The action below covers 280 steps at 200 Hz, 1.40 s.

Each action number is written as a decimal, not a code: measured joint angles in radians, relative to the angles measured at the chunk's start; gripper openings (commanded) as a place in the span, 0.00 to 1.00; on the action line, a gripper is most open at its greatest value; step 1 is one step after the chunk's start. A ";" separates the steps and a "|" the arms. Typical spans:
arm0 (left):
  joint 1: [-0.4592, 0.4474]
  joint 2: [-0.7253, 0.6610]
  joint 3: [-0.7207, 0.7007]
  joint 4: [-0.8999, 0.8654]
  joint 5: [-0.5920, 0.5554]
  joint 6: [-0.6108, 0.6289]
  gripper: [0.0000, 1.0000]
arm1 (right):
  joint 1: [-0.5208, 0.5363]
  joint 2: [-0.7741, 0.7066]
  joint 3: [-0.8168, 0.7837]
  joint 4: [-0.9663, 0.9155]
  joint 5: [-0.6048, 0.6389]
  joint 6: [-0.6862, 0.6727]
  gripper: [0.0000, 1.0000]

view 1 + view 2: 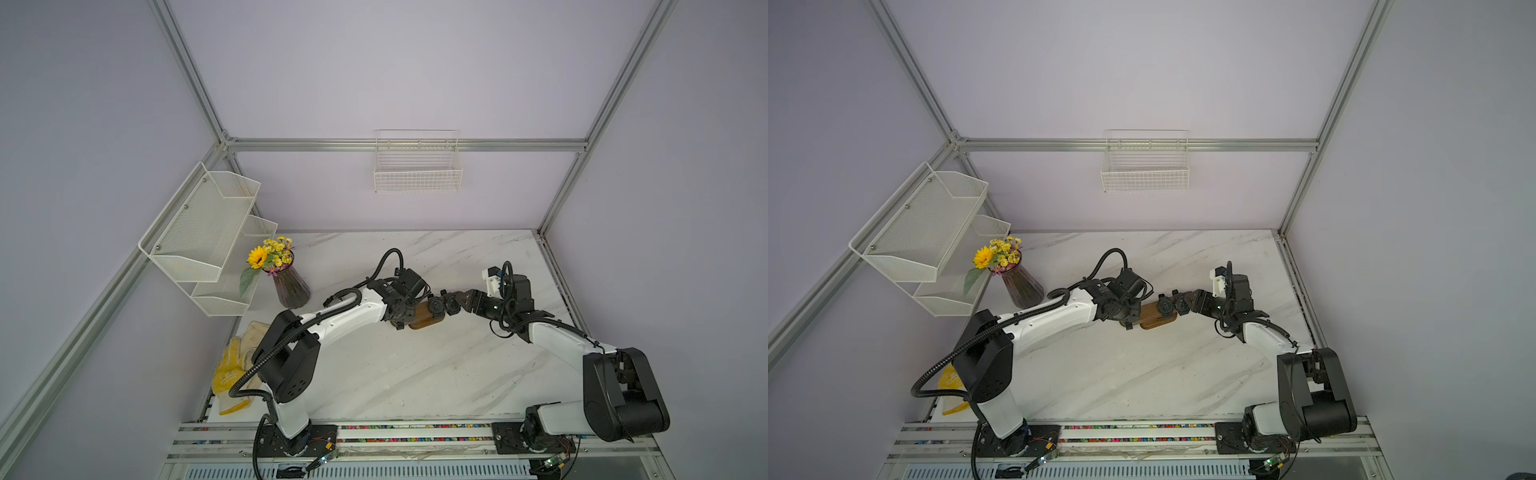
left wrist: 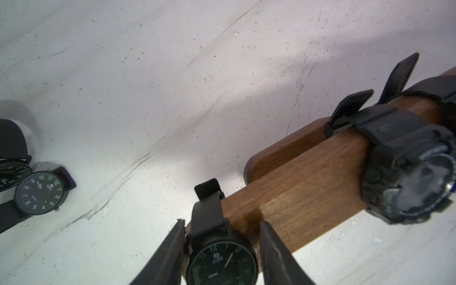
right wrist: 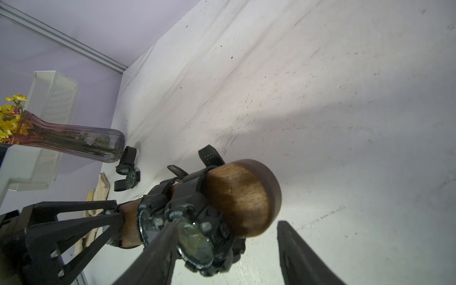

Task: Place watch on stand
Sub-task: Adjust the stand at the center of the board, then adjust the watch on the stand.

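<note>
The stand [image 2: 308, 185] is a brown wooden bar on an oval base, seen mid-table in both top views [image 1: 424, 321] [image 1: 1152, 319]. A slim black watch [image 2: 222, 264] is strapped round the bar's near end. My left gripper [image 2: 220, 224] is open and straddles it, with a small gap at one finger. Two chunky black watches [image 3: 197, 237] [image 2: 407, 167] sit on the bar's other end [image 3: 241, 197]. My right gripper [image 3: 228, 223] is open there, one finger [image 3: 160, 246] lying over a watch face and the other well clear. Two loose watches [image 2: 40, 192] [image 3: 124, 169] lie on the table.
A glass vase of yellow flowers [image 1: 291, 286] stands at the back left, next to a white mesh shelf [image 1: 208, 237]. A wire basket [image 1: 417, 166] hangs on the back wall. Yellow gloves [image 1: 232, 370] lie at the table's left edge.
</note>
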 measured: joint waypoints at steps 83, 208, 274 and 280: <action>-0.011 -0.058 -0.052 0.017 0.010 0.002 0.77 | 0.011 -0.135 0.000 -0.041 0.092 -0.021 0.70; 0.292 -0.790 -0.519 0.236 0.010 0.065 0.96 | 0.591 -0.049 0.249 -0.269 0.502 -0.071 0.67; 0.423 -0.881 -0.623 0.235 0.017 0.091 0.97 | 0.742 0.226 0.423 -0.330 0.605 -0.047 0.65; 0.426 -0.882 -0.628 0.237 0.019 0.091 0.98 | 0.743 0.239 0.435 -0.336 0.612 -0.046 0.65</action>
